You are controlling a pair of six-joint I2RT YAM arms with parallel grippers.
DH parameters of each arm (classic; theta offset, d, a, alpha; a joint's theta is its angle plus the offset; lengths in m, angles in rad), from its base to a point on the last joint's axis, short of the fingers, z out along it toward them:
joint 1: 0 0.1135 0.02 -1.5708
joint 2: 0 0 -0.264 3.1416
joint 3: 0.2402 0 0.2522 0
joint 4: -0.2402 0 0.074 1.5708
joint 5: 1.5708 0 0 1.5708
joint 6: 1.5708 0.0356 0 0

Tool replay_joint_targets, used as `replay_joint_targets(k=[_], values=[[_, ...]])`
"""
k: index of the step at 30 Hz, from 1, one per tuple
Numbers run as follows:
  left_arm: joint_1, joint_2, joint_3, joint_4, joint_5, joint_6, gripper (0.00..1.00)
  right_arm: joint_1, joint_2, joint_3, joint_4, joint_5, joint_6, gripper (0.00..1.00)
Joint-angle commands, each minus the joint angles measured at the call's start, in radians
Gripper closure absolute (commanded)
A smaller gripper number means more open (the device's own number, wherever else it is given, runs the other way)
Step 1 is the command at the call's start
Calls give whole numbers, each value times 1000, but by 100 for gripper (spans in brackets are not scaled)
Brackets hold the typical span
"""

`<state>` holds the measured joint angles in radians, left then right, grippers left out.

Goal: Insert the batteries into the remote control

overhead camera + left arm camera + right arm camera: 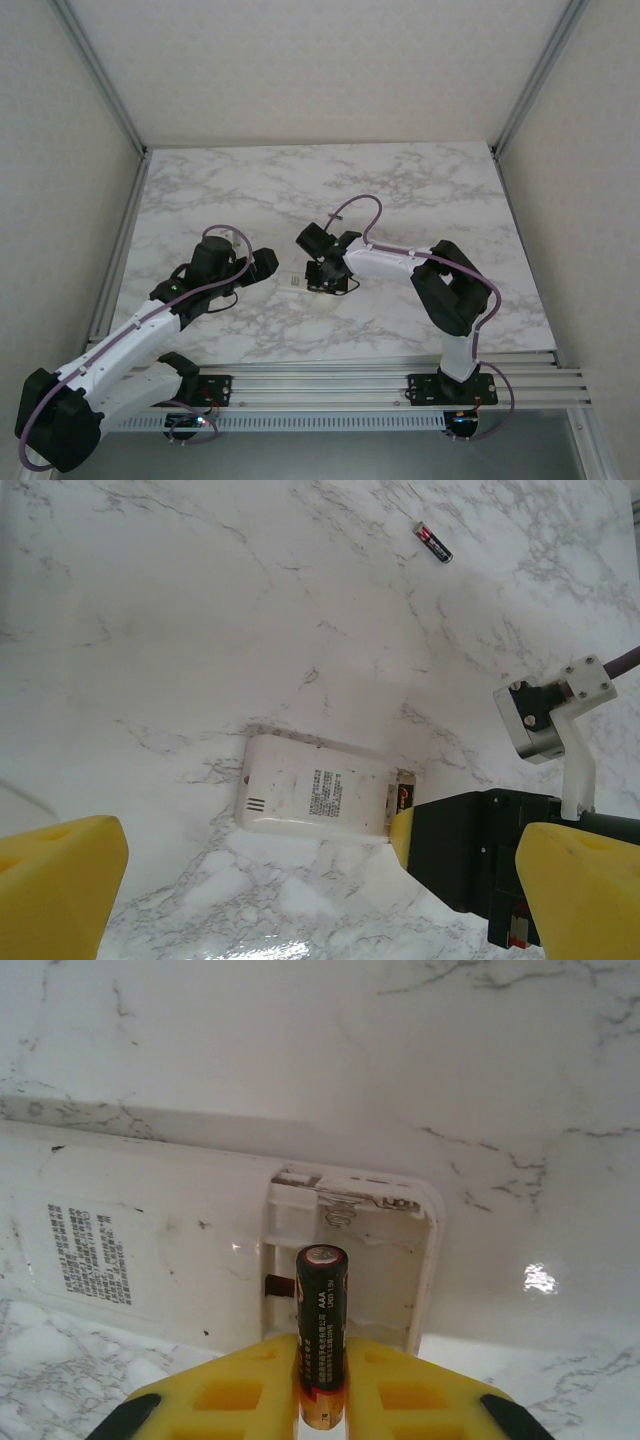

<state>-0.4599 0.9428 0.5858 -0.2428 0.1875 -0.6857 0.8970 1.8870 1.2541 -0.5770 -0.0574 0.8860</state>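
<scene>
The white remote (315,790) lies back up on the marble table (150,630), its battery compartment (370,1250) uncovered at one end, a spring showing at the far wall. My right gripper (322,1400) is shut on a dark AAA battery (321,1310) with a copper base, held lengthwise with its tip over the compartment. In the left wrist view a yellow finger of the right gripper (401,836) touches the remote's open end. A second battery (433,542) lies loose farther off. My left gripper (320,920) hovers open just short of the remote (291,281), holding nothing.
Both grippers (268,262) (330,280) meet close together over the middle of the table. Metal frame rails (120,260) run along the sides and an aluminium rail (330,385) along the near edge. Bare marble surrounds the remote.
</scene>
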Motion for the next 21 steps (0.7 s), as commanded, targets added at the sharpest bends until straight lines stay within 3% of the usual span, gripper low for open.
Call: replay_joint_targets(k=[1, 6, 12, 21], values=[[8, 2, -10, 20, -2, -17, 0, -3, -29, -13, -37, -22, 54, 83], [8, 5, -12, 24, -2, -20, 0, -3, -22, -14, -34, -54, 76, 82], [8, 5, -12, 25, -5, -18, 0, -2, -18, 2, -62, -32, 74, 74], [7, 74, -29, 64, 62, -5, 0, -16, -66, -1, -63, 8, 59, 79]])
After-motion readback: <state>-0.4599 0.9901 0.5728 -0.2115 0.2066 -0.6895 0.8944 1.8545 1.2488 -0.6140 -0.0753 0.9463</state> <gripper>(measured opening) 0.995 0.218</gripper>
